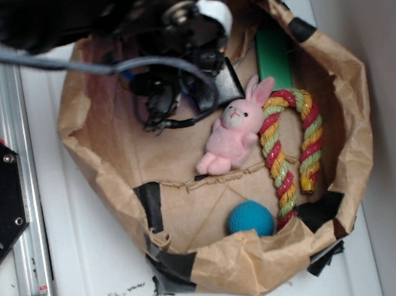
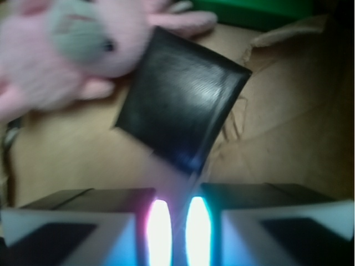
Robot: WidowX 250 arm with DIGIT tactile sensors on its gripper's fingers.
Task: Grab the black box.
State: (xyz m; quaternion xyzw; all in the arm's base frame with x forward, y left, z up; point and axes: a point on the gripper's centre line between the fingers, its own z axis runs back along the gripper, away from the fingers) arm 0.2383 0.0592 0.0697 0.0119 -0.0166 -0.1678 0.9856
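Note:
The black box (image 2: 183, 100) is a small glossy squarish box lying tilted on the brown paper floor, its upper left corner touching the pink bunny (image 2: 66, 50). In the exterior view the black box (image 1: 230, 82) shows only partly, beside the arm. My gripper (image 2: 173, 202) hovers just short of the box's near corner. Only a narrow slit shows between its fingers, and nothing is held there. In the exterior view my gripper (image 1: 176, 96) hangs over the back left of the paper nest, left of the box.
The crumpled brown paper wall (image 1: 96, 154) with black tape patches rings everything. Inside are the pink bunny (image 1: 233, 136), a flat green box (image 1: 273, 54) behind it, a striped rope arch (image 1: 292, 143) at the right and a blue ball (image 1: 250, 218) at the front.

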